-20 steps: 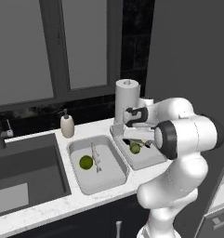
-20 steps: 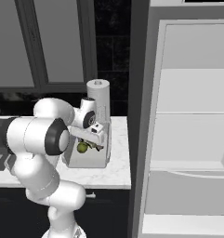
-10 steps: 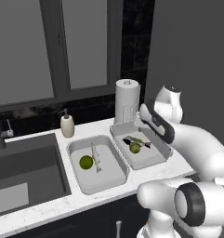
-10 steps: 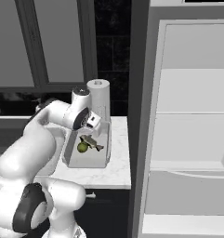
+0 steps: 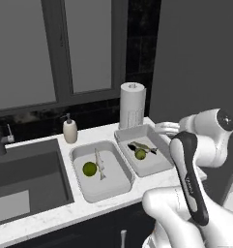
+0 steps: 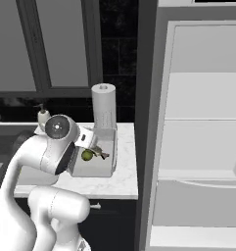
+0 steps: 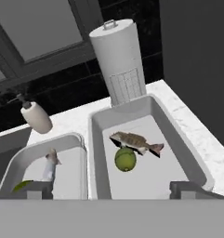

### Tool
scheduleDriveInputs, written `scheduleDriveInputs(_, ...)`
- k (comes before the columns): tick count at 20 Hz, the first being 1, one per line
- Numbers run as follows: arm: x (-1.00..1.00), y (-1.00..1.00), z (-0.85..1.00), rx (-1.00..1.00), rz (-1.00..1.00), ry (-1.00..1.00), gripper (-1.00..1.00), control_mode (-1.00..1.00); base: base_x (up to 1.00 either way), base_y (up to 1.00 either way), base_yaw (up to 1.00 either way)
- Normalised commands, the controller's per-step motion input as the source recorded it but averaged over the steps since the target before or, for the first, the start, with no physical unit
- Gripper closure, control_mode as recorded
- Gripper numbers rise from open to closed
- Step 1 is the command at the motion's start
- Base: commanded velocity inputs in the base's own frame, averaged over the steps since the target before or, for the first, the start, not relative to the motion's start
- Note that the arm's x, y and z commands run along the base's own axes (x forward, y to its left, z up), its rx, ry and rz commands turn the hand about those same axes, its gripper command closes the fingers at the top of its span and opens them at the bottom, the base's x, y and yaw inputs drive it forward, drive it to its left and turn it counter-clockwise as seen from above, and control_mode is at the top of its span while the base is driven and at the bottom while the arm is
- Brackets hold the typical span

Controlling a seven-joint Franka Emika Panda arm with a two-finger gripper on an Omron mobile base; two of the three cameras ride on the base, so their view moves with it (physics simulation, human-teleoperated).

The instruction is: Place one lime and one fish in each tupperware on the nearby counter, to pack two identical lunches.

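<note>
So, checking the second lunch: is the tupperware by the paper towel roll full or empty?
Full: the right tupperware holds one lime and one fish, lying touching on its floor.

The white arm rises from the base in a tall bend, its upper link crossed by a dark strip, then folds back so that the round elbow joint sits high behind the pincer. The wrist reaches forward from that joint. In the hand view the pincer (image 7: pixel 111 188) looks down and ahead, its two dark finger tips (image 7: pixel 39 189) spread wide apart at the bottom edge, one to each side, with nothing between them. The jaws stand fully parted and hold nothing.
</note>
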Motion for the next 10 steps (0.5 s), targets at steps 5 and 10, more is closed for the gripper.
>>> scheduleDriveInputs(5,-1.00,0.09,1.00,0.00,0.01,-0.48,-1.00,-1.00,0.00,0.00,0.00)
scheduleDriveInputs(10,-1.00,0.68,1.00,-0.07,0.00,-0.50,-1.00,-1.00,0.00,0.00,0.00)
